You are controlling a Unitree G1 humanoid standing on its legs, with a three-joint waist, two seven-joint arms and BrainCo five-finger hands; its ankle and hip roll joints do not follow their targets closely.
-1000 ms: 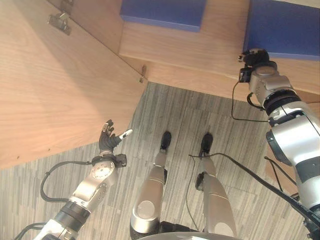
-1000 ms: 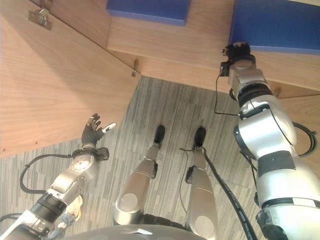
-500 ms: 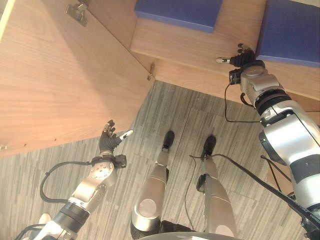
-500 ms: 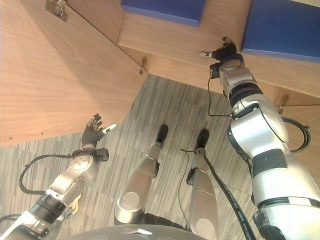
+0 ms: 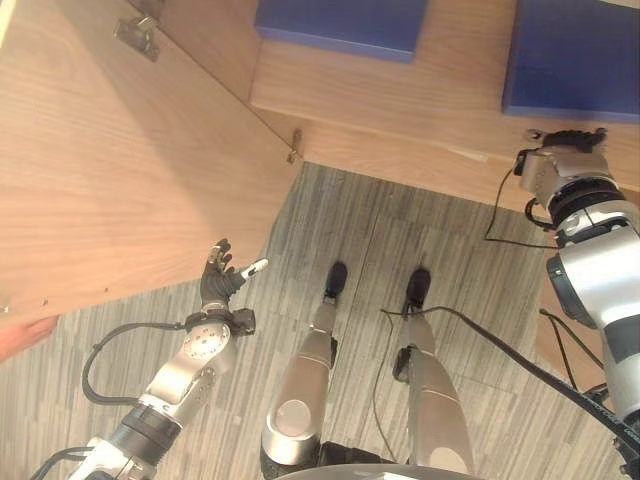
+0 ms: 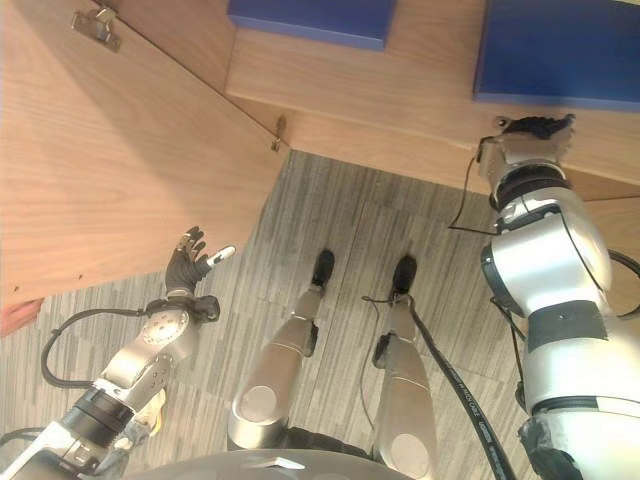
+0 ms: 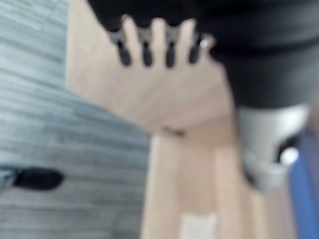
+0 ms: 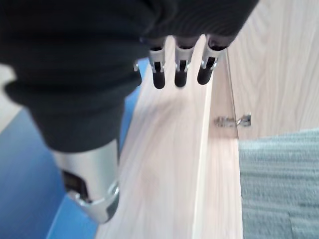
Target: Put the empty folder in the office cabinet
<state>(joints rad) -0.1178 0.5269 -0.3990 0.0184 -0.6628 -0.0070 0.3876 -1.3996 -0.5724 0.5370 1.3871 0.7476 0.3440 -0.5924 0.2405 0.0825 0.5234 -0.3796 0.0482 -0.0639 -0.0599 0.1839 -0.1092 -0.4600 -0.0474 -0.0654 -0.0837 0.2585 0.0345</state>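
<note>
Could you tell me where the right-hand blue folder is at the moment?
The right blue folder lies flat on the cabinet shelf, just beyond the open right hand, with another blue folder to its left.

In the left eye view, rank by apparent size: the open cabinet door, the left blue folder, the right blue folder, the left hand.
1. Cabinet door, largest.
2-3. Left blue folder and right blue folder: both cut off by the frame, so unsure.
4. Left hand, smallest.
</note>
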